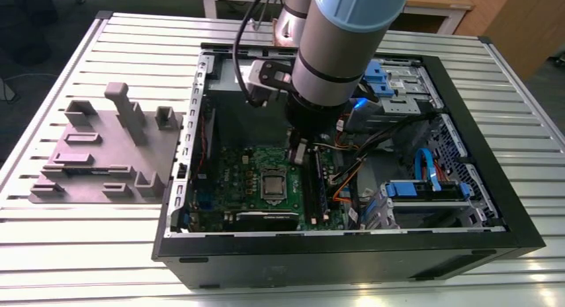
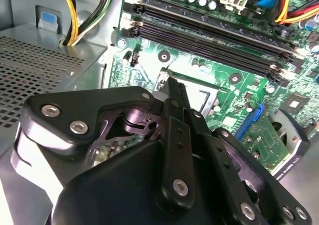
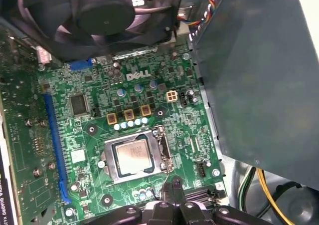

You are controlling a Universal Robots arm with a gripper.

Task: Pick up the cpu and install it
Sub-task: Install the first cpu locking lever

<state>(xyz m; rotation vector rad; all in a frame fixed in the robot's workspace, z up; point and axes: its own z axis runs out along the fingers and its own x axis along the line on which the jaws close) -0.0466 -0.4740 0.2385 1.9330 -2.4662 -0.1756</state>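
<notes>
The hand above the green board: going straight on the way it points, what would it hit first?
Probably the hand would meet the motherboard beside the metal socket frame, just off the cpu; depth is hard to judge.

a ribbed metal table point(image 1: 71, 254) stands before wooden furniture point(image 1: 517, 29).

The cpu point(image 3: 132, 155) shows a dull silver metal top; the motherboard point(image 3: 94, 147) looks smooth green.
</notes>
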